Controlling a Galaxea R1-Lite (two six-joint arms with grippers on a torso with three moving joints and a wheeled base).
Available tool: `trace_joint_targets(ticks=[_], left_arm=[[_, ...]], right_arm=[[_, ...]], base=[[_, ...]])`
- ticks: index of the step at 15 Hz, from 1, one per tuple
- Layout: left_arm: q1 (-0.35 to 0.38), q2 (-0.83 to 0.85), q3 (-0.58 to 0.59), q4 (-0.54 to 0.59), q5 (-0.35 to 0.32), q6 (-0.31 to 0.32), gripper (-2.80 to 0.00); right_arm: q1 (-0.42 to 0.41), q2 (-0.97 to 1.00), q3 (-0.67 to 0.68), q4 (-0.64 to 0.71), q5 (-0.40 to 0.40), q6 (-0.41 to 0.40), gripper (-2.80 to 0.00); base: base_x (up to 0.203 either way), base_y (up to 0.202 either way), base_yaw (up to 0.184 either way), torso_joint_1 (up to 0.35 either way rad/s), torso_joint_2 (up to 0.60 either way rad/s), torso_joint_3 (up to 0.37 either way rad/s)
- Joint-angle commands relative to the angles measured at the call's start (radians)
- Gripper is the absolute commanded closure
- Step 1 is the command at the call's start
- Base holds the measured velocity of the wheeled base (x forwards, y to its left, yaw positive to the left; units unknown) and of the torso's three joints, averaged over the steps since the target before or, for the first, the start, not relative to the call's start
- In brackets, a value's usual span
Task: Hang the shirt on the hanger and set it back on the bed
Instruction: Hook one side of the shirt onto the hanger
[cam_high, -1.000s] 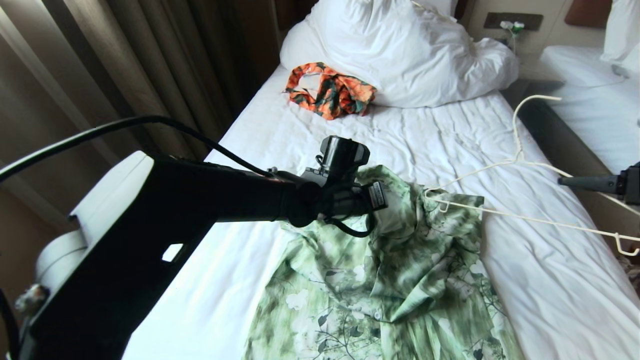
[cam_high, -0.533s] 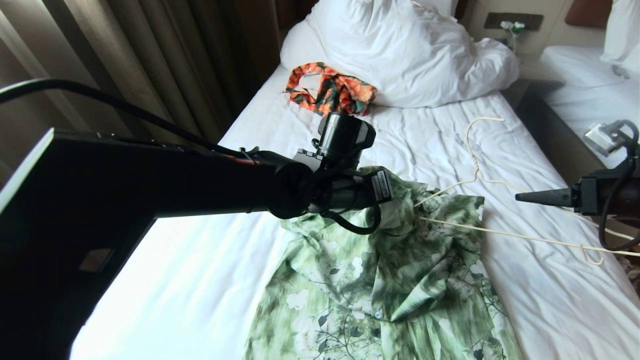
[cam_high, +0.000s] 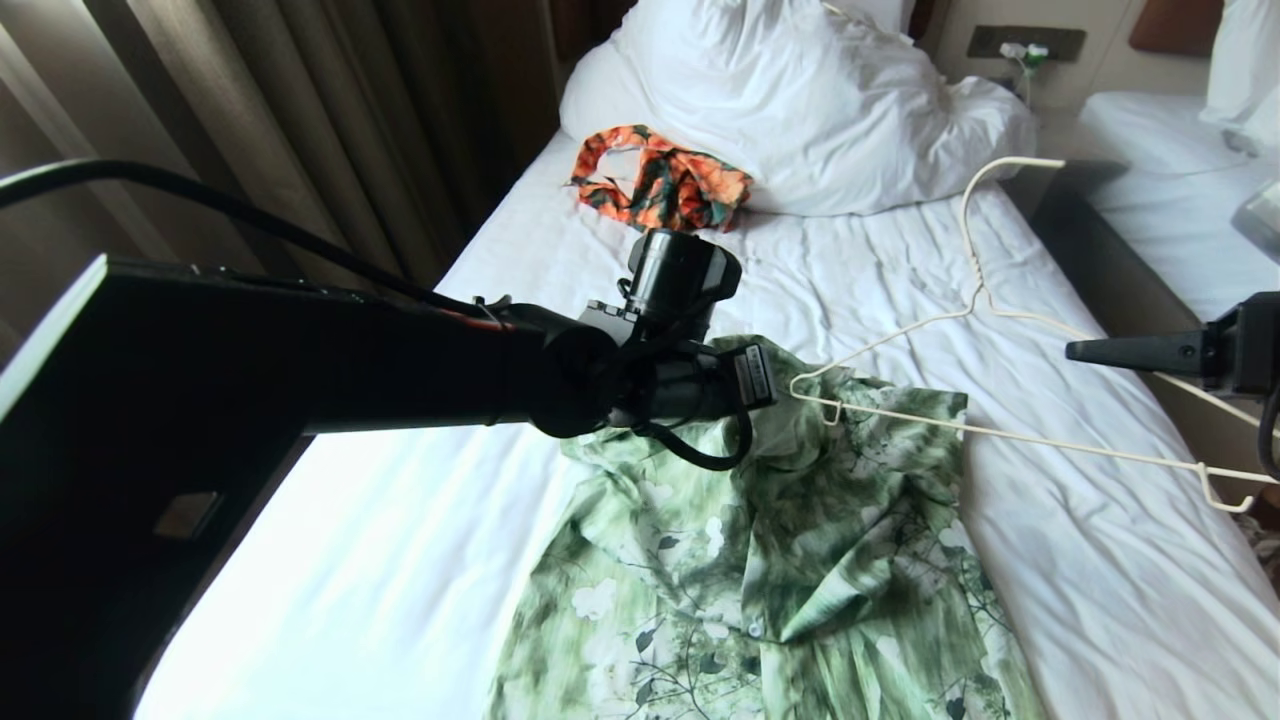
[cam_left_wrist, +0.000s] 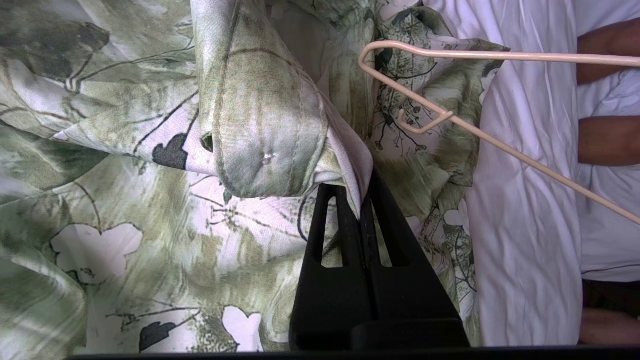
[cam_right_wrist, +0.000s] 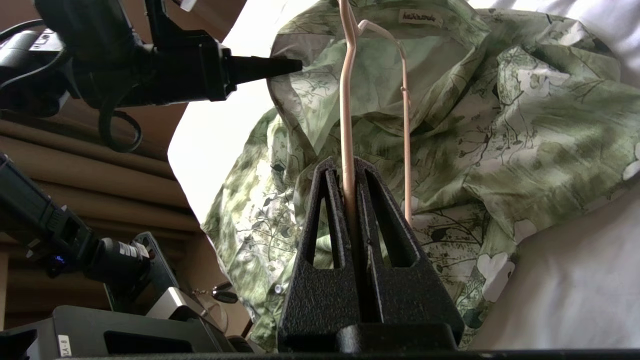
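The green flowered shirt (cam_high: 760, 560) lies spread on the bed (cam_high: 450, 540), collar toward the pillows. My left gripper (cam_left_wrist: 357, 192) is shut on a fold of the collar and holds it raised; in the head view its own wrist hides the fingers. From the right wrist view the left gripper (cam_right_wrist: 292, 64) pinches the collar edge. My right gripper (cam_high: 1075, 350) is shut on the cream wire hanger (cam_high: 1100, 451), held off the sheet at the bed's right side. One end of the hanger (cam_left_wrist: 500, 54) hovers over the opened collar; the rod (cam_right_wrist: 346, 125) runs out from between the right jaws.
An orange-and-green garment (cam_high: 665, 185) lies by the white pillows (cam_high: 800, 100). Brown curtains (cam_high: 250, 120) hang close along the left side. A dark gap (cam_high: 1110, 260) and a second bed (cam_high: 1170, 180) lie to the right.
The right gripper swung the hanger: it dipped, then rose, and its near end has moved left to the collar. The left arm lifted a little, still gripping the collar.
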Motion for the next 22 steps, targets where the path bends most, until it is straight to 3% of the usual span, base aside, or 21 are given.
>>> trace_joint_targets(ticks=[1, 5, 11, 13, 17, 19, 22], left_arm=[[0.002, -0.002, -0.004, 0.000, 0.001, -0.003, 0.00], [-0.013, -0.061, -0.004, 0.010, 0.006, 0.005, 0.00], [-0.056, -0.139, -0.010, 0.065, 0.054, 0.055, 0.00], [-0.092, -0.173, -0.011, 0.088, 0.100, 0.082, 0.00], [-0.174, -0.249, -0.028, 0.165, 0.125, 0.092, 0.00], [-0.218, -0.271, -0.035, 0.211, 0.160, 0.092, 0.00], [-0.229, -0.276, -0.029, 0.221, 0.166, 0.120, 0.00]], right_arm=[[0.010, -0.021, 0.007, 0.001, 0.008, 0.002, 0.00], [0.104, 0.026, 0.004, -0.027, 0.040, 0.005, 0.00], [0.257, 0.139, 0.021, -0.208, 0.056, 0.004, 0.00], [0.300, 0.171, 0.057, -0.347, 0.055, 0.004, 0.00], [0.375, 0.230, 0.127, -0.624, 0.052, 0.018, 0.00], [0.415, 0.238, 0.137, -0.795, 0.049, 0.116, 0.00], [0.495, 0.274, 0.174, -1.031, 0.009, 0.238, 0.00]], base=[[0.000, 0.000, 0.000, 0.000, 0.00, 0.000], [0.000, 0.000, 0.000, 0.000, 0.00, 0.000], [0.000, 0.000, 0.000, 0.000, 0.00, 0.000], [0.000, 0.000, 0.000, 0.000, 0.00, 0.000], [0.000, 0.000, 0.000, 0.000, 0.00, 0.000], [0.000, 0.000, 0.000, 0.000, 0.00, 0.000], [0.000, 0.000, 0.000, 0.000, 0.00, 0.000]])
